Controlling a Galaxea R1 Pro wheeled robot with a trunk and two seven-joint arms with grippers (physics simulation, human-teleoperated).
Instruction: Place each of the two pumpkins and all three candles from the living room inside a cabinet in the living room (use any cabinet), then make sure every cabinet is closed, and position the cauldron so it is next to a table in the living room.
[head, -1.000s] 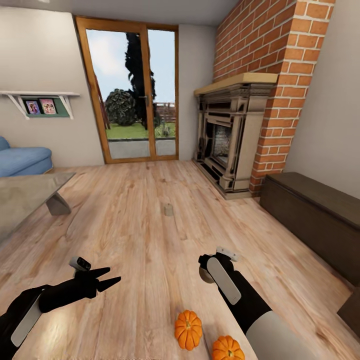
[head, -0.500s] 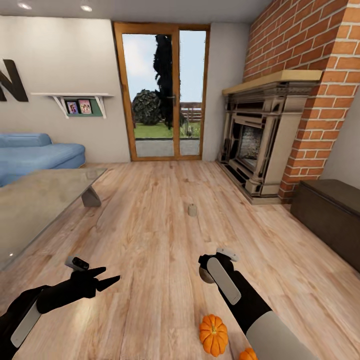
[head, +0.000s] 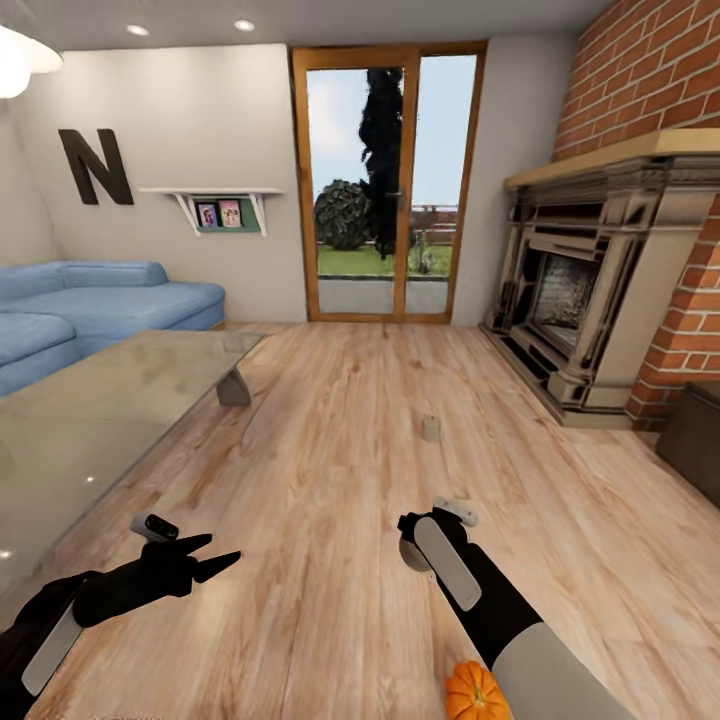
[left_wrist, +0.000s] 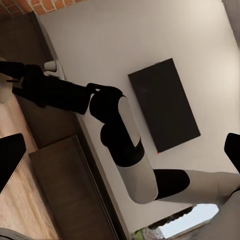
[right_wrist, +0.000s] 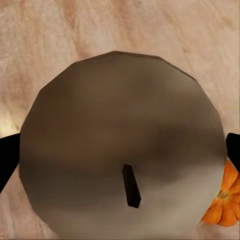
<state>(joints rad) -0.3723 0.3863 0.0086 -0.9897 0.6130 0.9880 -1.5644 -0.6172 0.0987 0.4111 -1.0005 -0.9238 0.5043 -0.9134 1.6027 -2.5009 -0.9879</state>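
Observation:
My right gripper (head: 407, 545) is shut on a grey-beige candle (right_wrist: 120, 145), whose flat top and dark wick face the right wrist camera. A second candle (head: 430, 428) stands on the wood floor ahead of it. One orange pumpkin (head: 475, 690) lies on the floor beside my right forearm, and its edge (right_wrist: 222, 200) peeks past the held candle. My left gripper (head: 205, 558) hangs open and empty over the floor. The dark brown cabinet (head: 695, 440) is at the right edge, and also appears (left_wrist: 65, 185) under a wall TV. The cauldron is out of view.
A glass coffee table (head: 100, 400) fills the left side, with a blue sofa (head: 110, 300) behind it. A fireplace (head: 585, 310) in a brick wall stands at the right. A glazed door (head: 390, 190) is straight ahead. Open floor lies between table and fireplace.
The camera has turned left, so the room has slid right in the picture. The table and sofa came in, the cabinet slid to the right edge and one pumpkin slid out. Both arms kept their pose.

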